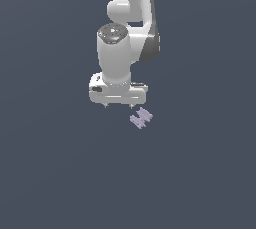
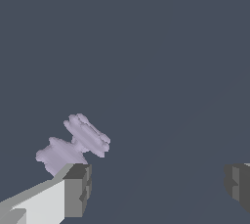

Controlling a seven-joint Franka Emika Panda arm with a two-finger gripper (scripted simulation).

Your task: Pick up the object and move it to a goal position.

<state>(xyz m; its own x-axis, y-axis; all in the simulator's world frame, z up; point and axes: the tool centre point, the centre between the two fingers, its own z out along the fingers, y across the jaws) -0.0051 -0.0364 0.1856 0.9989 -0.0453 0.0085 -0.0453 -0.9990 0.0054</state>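
The object (image 1: 141, 117) is a tiny pale lilac, notched H-like piece lying flat on the dark grey floor. It sits just below and toward the exterior view's right of my gripper (image 1: 119, 106). The white gripper points down, and only its short fingertips show under the hand. In the wrist view the object (image 2: 73, 145) lies beside one grey fingertip (image 2: 78, 190), outside the gap. The other fingertip (image 2: 238, 185) is far across the frame. The gripper (image 2: 157, 187) is open and empty.
The white arm (image 1: 131, 18) rises behind the hand toward the top of the exterior view. The plain dark grey floor (image 1: 60, 173) fills the rest of both views.
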